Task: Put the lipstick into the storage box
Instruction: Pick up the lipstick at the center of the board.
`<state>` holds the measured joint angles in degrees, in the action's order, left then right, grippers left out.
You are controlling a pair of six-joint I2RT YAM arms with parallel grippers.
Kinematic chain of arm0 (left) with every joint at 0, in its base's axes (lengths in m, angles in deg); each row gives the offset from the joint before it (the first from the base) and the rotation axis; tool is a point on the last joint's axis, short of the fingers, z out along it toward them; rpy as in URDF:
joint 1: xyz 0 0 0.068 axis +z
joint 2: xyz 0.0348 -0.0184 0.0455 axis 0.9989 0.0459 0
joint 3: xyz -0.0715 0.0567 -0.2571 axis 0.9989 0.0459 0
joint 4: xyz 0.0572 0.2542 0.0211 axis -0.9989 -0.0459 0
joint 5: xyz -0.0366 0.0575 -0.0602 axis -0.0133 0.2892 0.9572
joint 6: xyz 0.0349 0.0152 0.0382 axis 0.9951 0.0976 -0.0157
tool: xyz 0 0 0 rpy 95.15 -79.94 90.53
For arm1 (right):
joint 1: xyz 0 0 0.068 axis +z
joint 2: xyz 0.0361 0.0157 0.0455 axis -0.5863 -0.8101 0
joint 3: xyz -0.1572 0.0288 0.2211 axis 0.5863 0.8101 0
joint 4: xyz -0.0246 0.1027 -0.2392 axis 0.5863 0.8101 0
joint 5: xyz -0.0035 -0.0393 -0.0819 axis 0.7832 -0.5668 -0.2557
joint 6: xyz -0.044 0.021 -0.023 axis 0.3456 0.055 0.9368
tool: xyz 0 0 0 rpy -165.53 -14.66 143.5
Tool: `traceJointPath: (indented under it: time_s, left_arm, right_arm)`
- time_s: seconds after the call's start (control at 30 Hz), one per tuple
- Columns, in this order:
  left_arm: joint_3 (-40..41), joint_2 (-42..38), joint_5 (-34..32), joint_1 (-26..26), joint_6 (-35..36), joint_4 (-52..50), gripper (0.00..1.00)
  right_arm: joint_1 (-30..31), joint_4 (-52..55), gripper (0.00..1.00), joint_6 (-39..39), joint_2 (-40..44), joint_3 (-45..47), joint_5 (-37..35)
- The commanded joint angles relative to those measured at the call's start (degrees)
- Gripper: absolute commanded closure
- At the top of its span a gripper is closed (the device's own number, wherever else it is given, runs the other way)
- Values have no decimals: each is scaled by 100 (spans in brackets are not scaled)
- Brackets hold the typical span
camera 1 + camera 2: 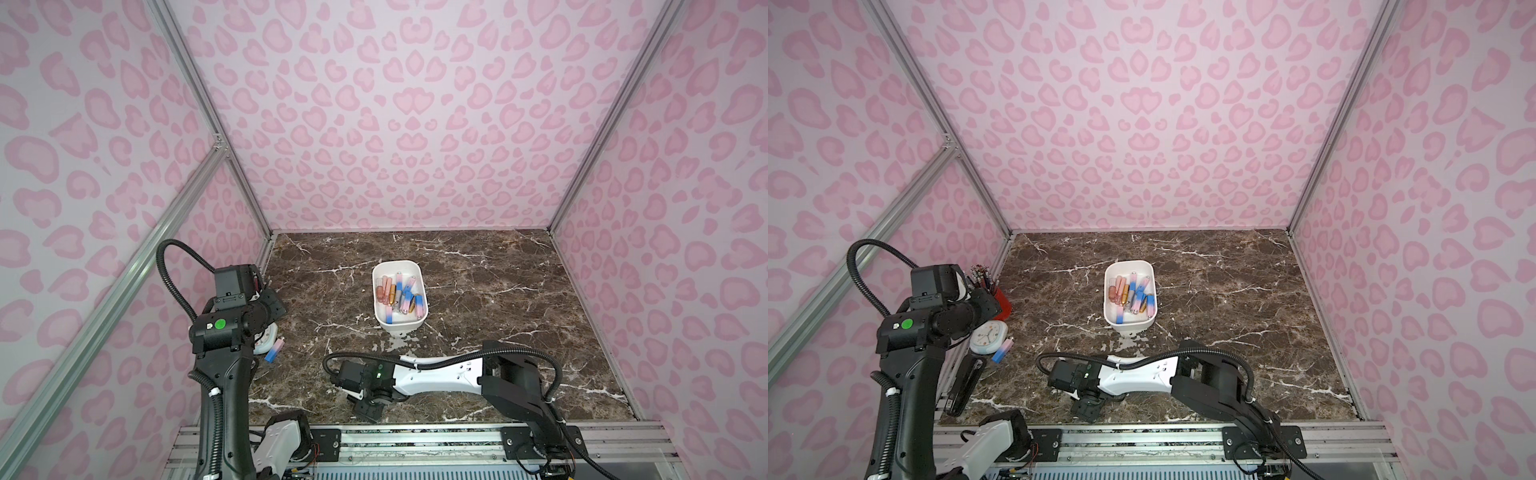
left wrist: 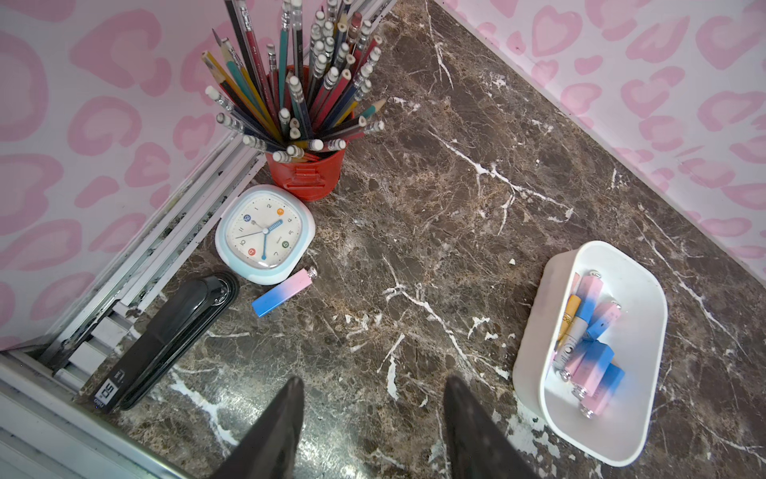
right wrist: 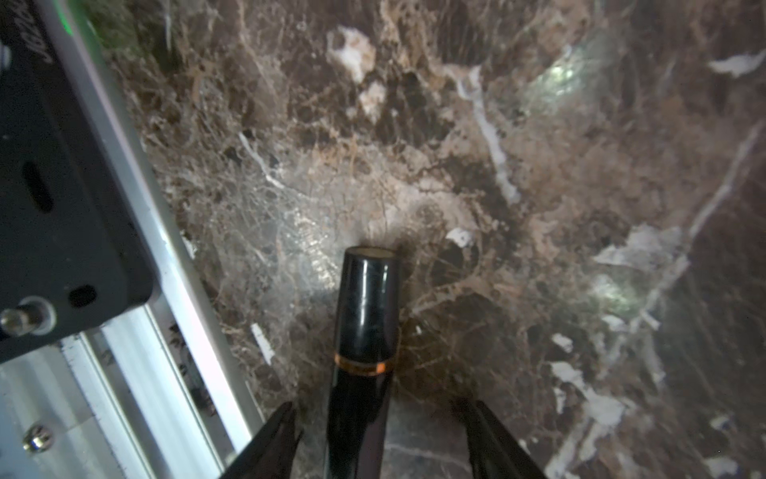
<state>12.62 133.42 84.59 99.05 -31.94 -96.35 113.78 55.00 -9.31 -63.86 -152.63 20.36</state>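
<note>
Fingers (image 3: pixel 273 439) of the right gripper (image 3: pixel 378 404) stand half-spread either side of a black lipstick (image 3: pixel 364 307), with a gap showing on each flank. In the right wrist view it lies on the marble tabletop (image 3: pixel 539 166). Glossy, round and rigid, it looks light and liable to roll or slip. A squeeze across the barrel near the gold band (image 3: pixel 364 367) seems the safest hold.

In the left wrist view, the left gripper (image 2: pixel 374 379) hangs with fingers apart and nothing between them. A pink-and-blue lipstick (image 2: pixel 282 292) lies on the table well to the left of the storage box (image 2: pixel 534 331), which already holds several other lipsticks (image 2: pixel 597 356).

In both top views the right gripper (image 1: pixel 365 409) sits low on the robot's side of the storage box (image 1: pixel 1129 326), well apart from it.
</note>
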Motion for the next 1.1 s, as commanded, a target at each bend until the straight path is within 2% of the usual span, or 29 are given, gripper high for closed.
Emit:
traceJointPath:
  time_s: [0.0,0.4,0.5,0.8,1.07]
  left_arm:
    - [-15,-28,-67,9,106,-16,43]
    - [90,-103,-51,9,106,28,43]
    - [117,-133,-51,9,105,45,43]
    - [1,4,48,9,123,87,42]
    - [-192,420,245,9,13,327,42]
  right_arm:
    - [3,-38,43,-25,-72,-4,100]
    - [-77,9,67,-215,-81,-10,5]
    - [-88,98,76,-221,-111,-52,-24]
    - [-161,410,77,-246,162,-116,-148]
    - [-670,891,77,-263,786,-250,-37]
